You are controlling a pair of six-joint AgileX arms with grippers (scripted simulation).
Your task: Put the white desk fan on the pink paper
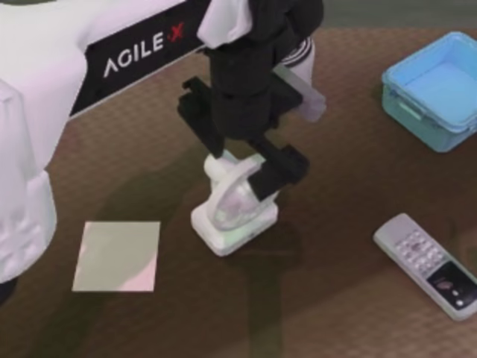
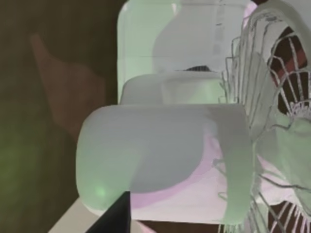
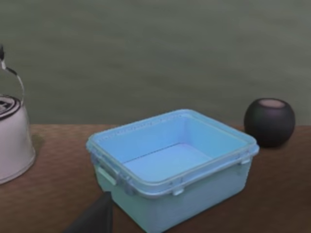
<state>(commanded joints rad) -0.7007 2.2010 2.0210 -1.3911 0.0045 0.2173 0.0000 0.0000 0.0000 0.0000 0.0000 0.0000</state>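
Between left end effector (image 1: 242, 173) fingers: white desk fan (image 1: 232, 212), upright.

white desk fan (image 1: 232, 216); pale pink paper (image 1: 118, 256); light blue bin (image 1: 436, 89); grey remote (image 1: 426, 265); brown woven-patterned table (image 1: 149, 149)

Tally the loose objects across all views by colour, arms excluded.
White: 2, the white desk fan and a kettle
Pink: 1, the pink paper
Blue: 1, a bin
Grey: 1, a remote control
Black: 1, a round object
Total: 6
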